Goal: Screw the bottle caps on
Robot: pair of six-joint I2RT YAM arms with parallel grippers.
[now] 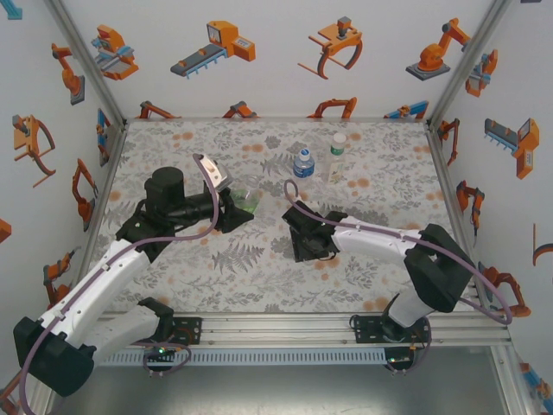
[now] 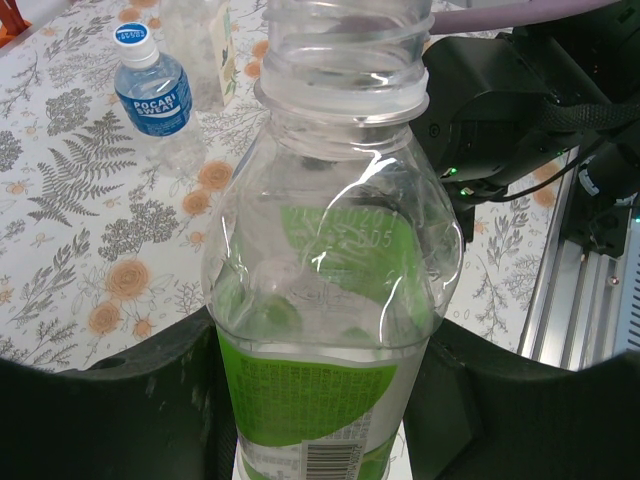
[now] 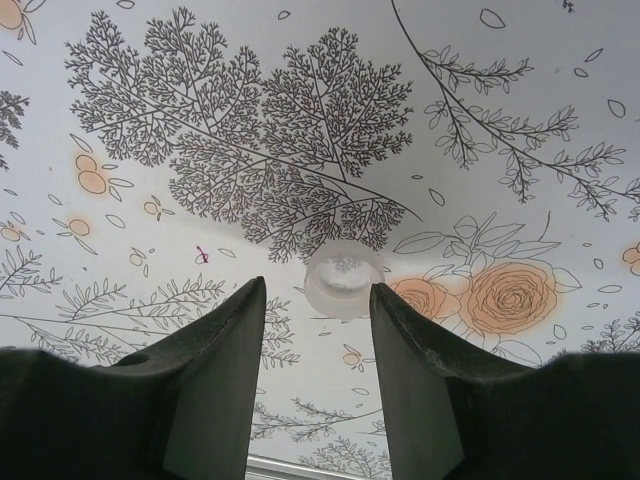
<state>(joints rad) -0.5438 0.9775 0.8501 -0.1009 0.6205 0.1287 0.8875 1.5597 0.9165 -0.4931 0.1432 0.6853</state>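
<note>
Three bottles in the top view. The green-labelled bottle (image 1: 250,205) is clamped in the left pincer (image 1: 238,207) over mid-tabletop (image 1: 225,268), presumably steadied so a cap can be turned on. The blue-labelled bottle (image 1: 303,162) and slim bottle (image 1: 338,156) stand upright just beside each other toward the far edge. Both look capped and sit out of the work area. The right pincer (image 1: 302,235) points down at the tabletop to the right of the held bottle; its tips and whatever lies under them are hidden by the wrist body.

Left wrist view: pincer fingers (image 2: 120,400) are closed tight on the lower body of the green-labelled bottle (image 2: 330,300). Neck threads are bare, no cap on, and the top of the mouth is cut off by the frame. The blue-labelled bottle (image 2: 152,100) stands behind with its blue-white cap (image 2: 130,33) on. The slim bottle (image 2: 205,50) is cut off at the top. The right arm (image 2: 500,110) is dark and close on the right.

Right wrist view: the right pincer (image 3: 317,292) is partly open and holds nothing. A pale loose cap (image 3: 343,282) lies on the floral tabletop at its tips, lined up for a pick, I judge. The cap is translucent and low in contrast. Cannot tell whether the right finger touches it, or which way up it lies.
</note>
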